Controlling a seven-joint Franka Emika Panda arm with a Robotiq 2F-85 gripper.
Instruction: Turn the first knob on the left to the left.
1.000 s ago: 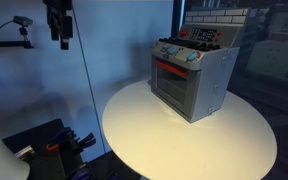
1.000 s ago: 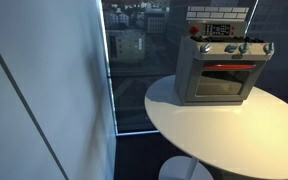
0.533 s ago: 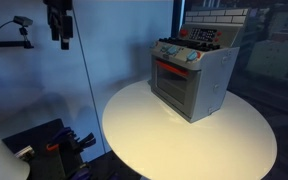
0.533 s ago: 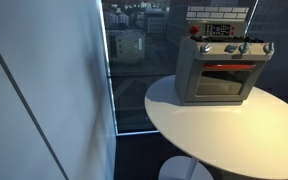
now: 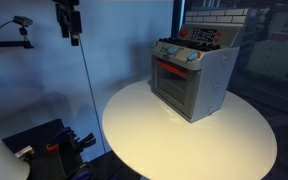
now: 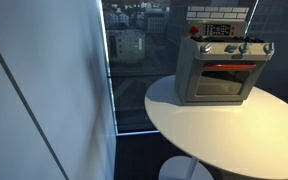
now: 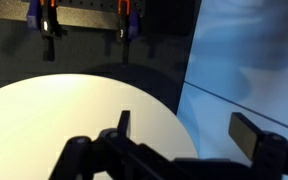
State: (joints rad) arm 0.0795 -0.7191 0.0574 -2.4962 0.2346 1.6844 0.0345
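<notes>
Wrist view shows the end effector [image 7: 184, 135] open, its 2 fingers [image 7: 124, 126] spread wide with nothing between them. Below them lies only the bare round worktop [image 7: 54, 110]; the toy oven is not in this view. In an exterior view the end effector [image 5: 73, 38] hangs high near the top of the frame, well apart from the toy oven [image 5: 194, 85], which stands upright on the worktop toward its far side. Compared with 0.5 s ago, the end effector has shifted sideways toward the oven at about the same height, while the oven has not moved. The target, the leftmost knob [image 5: 165, 51] in the row on the front panel above the oven door, is untouched. Judgement: the task is early in the approach phase, with no contact made. The next move calls for a long traverse across and down to the panel, closing the fingers around the leftmost knob, then rotating it to the left. Risk: the knobs sit close together, so a misaligned approach could grip the neighbouring knob or push the oven across the worktop.
</notes>
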